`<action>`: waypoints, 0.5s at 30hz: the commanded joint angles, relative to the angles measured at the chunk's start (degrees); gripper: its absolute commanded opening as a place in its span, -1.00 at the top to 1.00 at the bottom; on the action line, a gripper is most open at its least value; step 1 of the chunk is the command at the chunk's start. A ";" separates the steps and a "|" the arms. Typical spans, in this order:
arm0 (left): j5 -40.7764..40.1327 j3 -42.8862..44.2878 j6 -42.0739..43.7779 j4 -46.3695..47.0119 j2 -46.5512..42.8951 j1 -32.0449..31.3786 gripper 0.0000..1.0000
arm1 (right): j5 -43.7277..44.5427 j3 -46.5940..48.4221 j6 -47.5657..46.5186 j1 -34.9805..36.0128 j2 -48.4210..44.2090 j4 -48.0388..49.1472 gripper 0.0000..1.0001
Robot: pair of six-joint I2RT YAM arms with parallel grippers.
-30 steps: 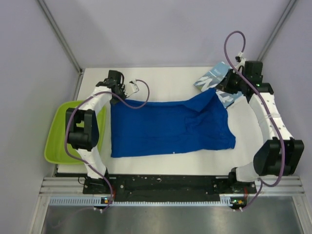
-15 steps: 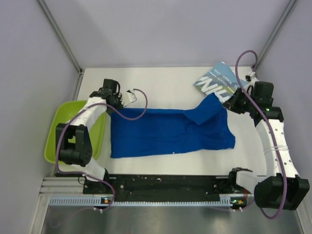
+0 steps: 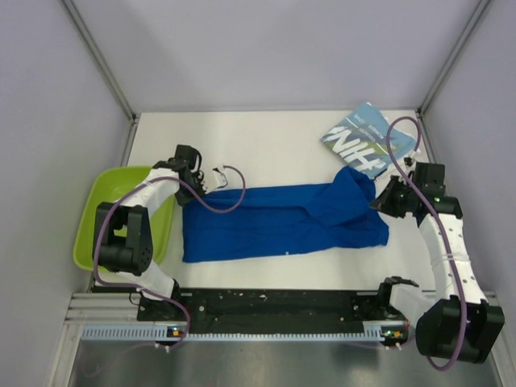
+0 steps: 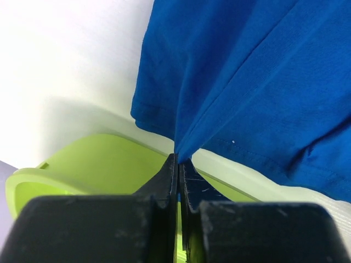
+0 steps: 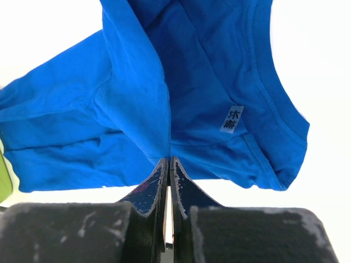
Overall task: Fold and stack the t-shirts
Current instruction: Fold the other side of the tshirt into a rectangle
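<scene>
The royal blue t-shirt (image 3: 282, 222) lies spread across the table's middle, its far edge lifted and folded toward me. My left gripper (image 3: 196, 187) is shut on its far left corner; the left wrist view shows the cloth (image 4: 247, 76) pinched between the jaws at my left gripper (image 4: 179, 160). My right gripper (image 3: 379, 201) is shut on the shirt's far right edge; the right wrist view shows the cloth (image 5: 181, 93) with its neck label (image 5: 235, 119) hanging from my right gripper (image 5: 169, 160). The teal-blue magazine with white lettering, lies at the far right.
The lime-green tub (image 3: 95, 222) stands off the table's left edge, under my left arm; it also shows in the left wrist view (image 4: 93, 164). Grey walls close in the table on three sides. The arm bases stand at the near edge.
Both grippers have pulled the blue shirt's far edge toward me, narrowing it into a band. The right gripper has moved away from the teal magazine, now fully uncovered.
</scene>
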 commanded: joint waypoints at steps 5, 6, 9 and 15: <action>0.58 -0.87 2.81 -0.68 -0.18 -1.13 1.00 | 1.38 1.19 -1.05 -0.96 -1.55 -0.59 1.00; 0.66 -0.87 2.99 -1.03 -0.09 -1.13 1.00 | 1.29 1.28 -1.22 -0.96 -1.47 -0.50 1.00; 0.67 -1.22 3.87 -1.65 0.17 -1.66 1.00 | 1.03 0.93 -1.13 -0.96 -0.68 -0.50 1.00; -0.29 -3.85 7.65 -1.30 0.26 -2.01 1.00 | 2.69 -0.56 -2.01 -0.96 -0.15 -0.15 1.00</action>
